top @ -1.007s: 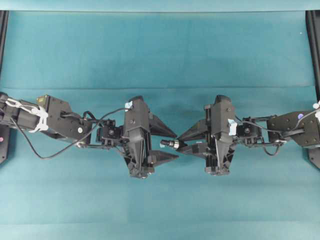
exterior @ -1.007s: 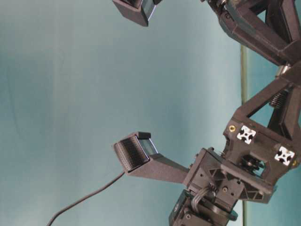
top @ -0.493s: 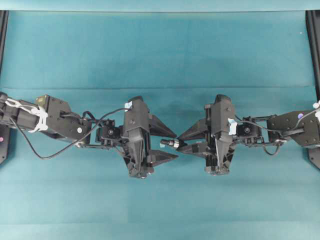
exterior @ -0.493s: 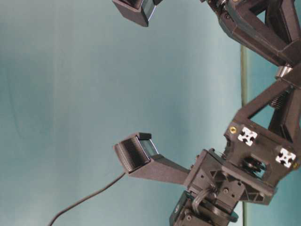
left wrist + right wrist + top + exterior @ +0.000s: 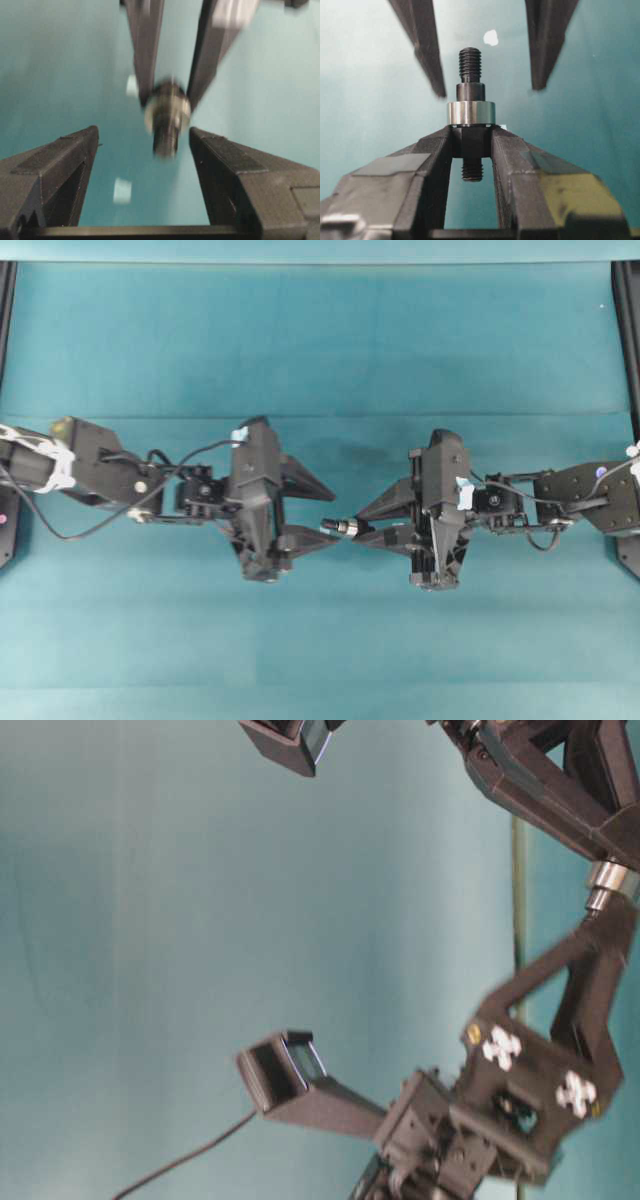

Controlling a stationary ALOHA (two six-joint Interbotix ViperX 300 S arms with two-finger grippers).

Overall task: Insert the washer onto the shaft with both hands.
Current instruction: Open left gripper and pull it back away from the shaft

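The washer (image 5: 470, 113) already sits on the shaft (image 5: 470, 75), which the right claw (image 5: 471, 137) grips above the desk (image 5: 320, 340), while the left claw (image 5: 312, 511) stands released and empty, so insertion looks done.

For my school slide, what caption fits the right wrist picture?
Right gripper clamps the shaft, washer seated.

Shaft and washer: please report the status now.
Right hand shut on shaft, washer seated. Left hand open, empty. Nothing in the way.
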